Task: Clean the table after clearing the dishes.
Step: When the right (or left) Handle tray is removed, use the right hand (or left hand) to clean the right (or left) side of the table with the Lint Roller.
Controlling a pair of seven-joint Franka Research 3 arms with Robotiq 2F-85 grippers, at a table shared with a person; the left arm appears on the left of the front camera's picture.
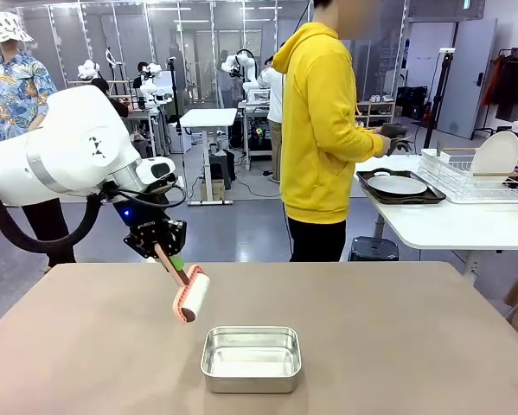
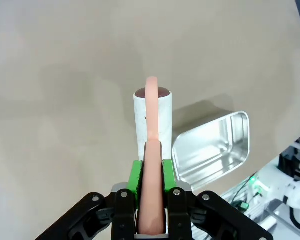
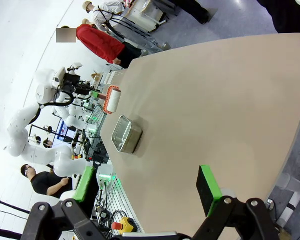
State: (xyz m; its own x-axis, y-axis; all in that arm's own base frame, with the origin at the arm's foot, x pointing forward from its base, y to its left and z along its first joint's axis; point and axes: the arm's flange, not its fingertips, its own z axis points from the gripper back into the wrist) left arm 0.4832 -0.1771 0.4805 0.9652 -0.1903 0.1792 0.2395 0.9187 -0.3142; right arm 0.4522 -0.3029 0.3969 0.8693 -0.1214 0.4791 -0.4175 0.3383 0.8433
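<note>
Across the near width of the scene the bench (image 1: pixel 397 346) lies bare but for a steel pan (image 1: pixel 252 358) near its middle. One of the dishes (image 1: pixel 398 185), a white plate on a dark tray, sits off it on the white side table (image 1: pixel 449 226) at far right, beside the person (image 1: pixel 322 130) in yellow. Left of the pan, the left tool (image 1: pixel 174 259) is clamped on the pink handle of a lint roller (image 1: pixel 192 296), held just above the surface. The right tool (image 3: pixel 145 182) hangs at the bench's right side, fingers wide apart and empty. Clearing looks done, and cleaning is the step in hand. The next move calls for lowering the roll flat onto the top and running it in strokes, skirting the pan.
</note>
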